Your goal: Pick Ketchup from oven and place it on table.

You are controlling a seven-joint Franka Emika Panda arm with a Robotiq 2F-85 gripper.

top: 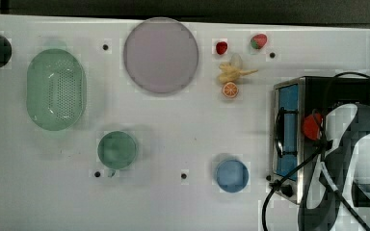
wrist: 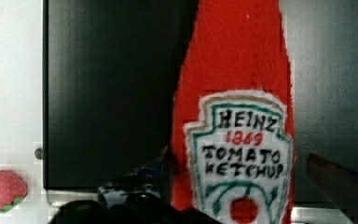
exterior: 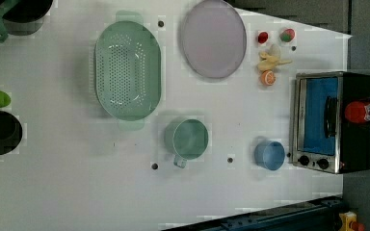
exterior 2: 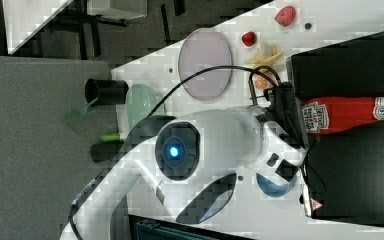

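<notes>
1. A red Ketchup [exterior 2: 347, 114] bottle lies on its side on top of the black oven [exterior: 335, 122], near its front edge above the door handle.
2. The robot's gripper [wrist: 242, 175] is at the bottle's lower body, fingers [wrist: 338, 179] spread wide, one on each side of the label, not yet pressing on it.
3. To grasp well, I judge the fingers should centre on the label, then close squarely across the bottle's width so it cannot twist.
4. Lift straight up off the oven before swinging toward bare desk [top: 183, 144]; the bottle is long and slim and may tip.
5. A black cable near the oven could snag.
6. Counted beside the oven: one ketchup, one oven, one blue cup [top: 231, 175], one green cup [top: 117, 149], one green colander [top: 56, 89], one lilac plate [top: 160, 55].
7. Toy food beyond the oven: two strawberries, one orange slice [top: 230, 89], one yellowish piece.
</notes>
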